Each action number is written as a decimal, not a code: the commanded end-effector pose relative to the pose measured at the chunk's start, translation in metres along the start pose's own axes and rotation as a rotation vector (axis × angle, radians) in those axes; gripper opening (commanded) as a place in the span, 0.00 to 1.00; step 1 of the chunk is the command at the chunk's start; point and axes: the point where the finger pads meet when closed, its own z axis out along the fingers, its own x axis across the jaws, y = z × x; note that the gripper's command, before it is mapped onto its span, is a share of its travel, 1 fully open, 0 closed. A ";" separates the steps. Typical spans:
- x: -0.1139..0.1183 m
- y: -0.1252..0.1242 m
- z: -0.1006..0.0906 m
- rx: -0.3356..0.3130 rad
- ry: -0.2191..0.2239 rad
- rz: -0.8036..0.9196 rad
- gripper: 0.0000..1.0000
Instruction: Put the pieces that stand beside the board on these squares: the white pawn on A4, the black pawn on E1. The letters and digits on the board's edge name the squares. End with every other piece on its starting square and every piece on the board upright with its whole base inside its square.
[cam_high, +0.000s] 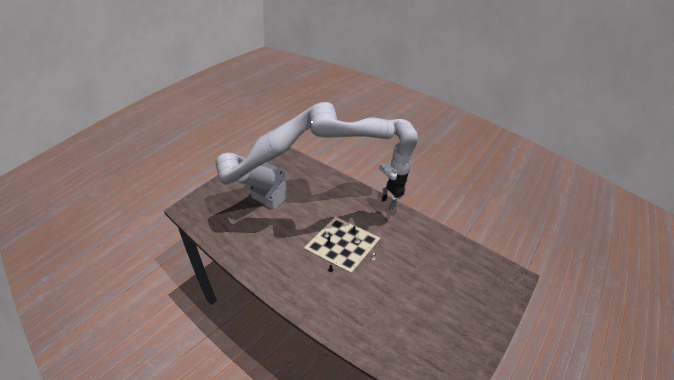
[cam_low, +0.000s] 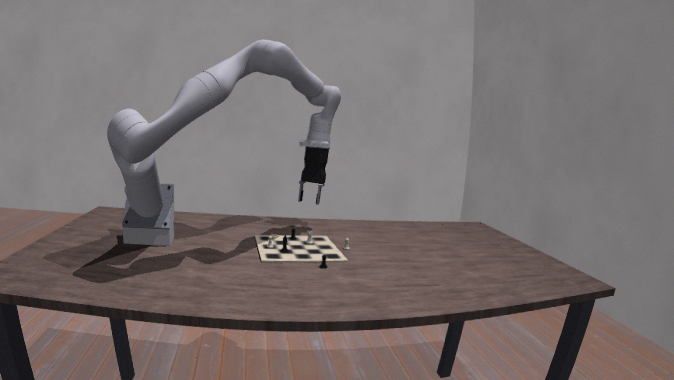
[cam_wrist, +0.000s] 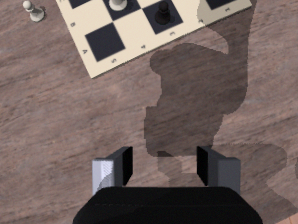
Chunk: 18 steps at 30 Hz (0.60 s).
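A grey robot arm (cam_low: 200, 90) rises from a base near the left end of a dark wooden table (cam_low: 450, 280) and bends over a small chessboard (cam_low: 300, 248) lying around the table's middle. Its black pincer (cam_low: 310, 194) hangs high above the board's far side, pointing down, fingers spread wide and holding nothing. The white pawn (cam_low: 346, 244) stands on the table just beside the board's right edge. The black pawn (cam_low: 323, 262) stands just off the board's near edge. Four pieces stand upright on the board.

white pawn (cam_low: 346, 244) – stands apart, free all round | black pawn (cam_low: 323, 261) – near board (cam_low: 337, 257) edge
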 end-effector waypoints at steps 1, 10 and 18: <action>0.014 0.002 0.015 0.076 -0.015 -0.049 1.00; 0.032 -0.020 0.035 0.303 -0.066 -0.179 1.00; 0.043 -0.033 0.046 0.431 -0.095 -0.252 1.00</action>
